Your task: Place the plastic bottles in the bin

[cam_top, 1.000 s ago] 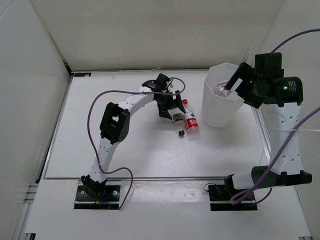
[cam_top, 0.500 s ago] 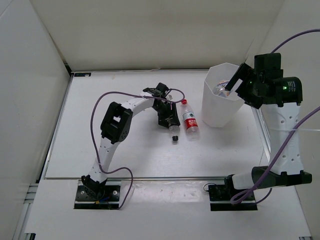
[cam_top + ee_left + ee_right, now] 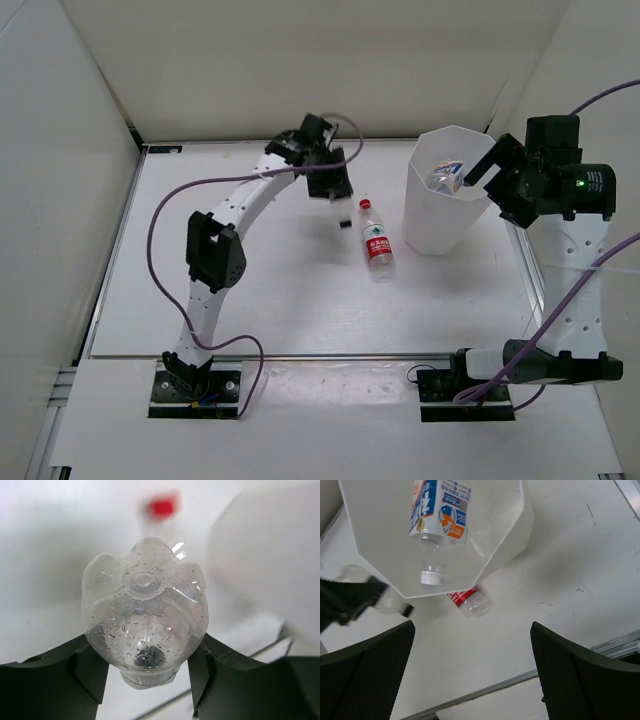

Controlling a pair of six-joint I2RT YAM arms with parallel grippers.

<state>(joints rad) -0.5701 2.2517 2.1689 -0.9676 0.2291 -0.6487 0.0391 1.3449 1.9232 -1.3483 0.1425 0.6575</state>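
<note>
Left end effector (image 3: 147,666) pinching the black-capped bottle (image 3: 145,615) left of the bin (image 3: 420,215), clear of the white tabletop (image 3: 250,280), base toward its wrist, cap pointing away; red-capped bottle (image 3: 378,243) lying beside the bin's left wall, cap toward the far side; labelled bottle (image 3: 437,507) inside the bin; right end effector (image 3: 472,665) spread at the bin's right rim; white walls (image 3: 300,60) around.

Two arms, same build. Left arm (image 3: 215,250), well left of the bin (image 3: 420,235): white links with small dot holes, chunky black joint housings, purple cable (image 3: 165,215) looping off it, black base plate (image 3: 195,385). Right arm (image 3: 575,260), just right of the bin: same white perforated shells, black wrist block, green light (image 3: 578,182), its own purple cable (image 3: 600,90). Left gripper (image 3: 145,652) fingers (image 3: 90,672) plain matte black. Right gripper (image 3: 472,625) fingers (image 3: 585,680) black, fine mesh texture.
</note>
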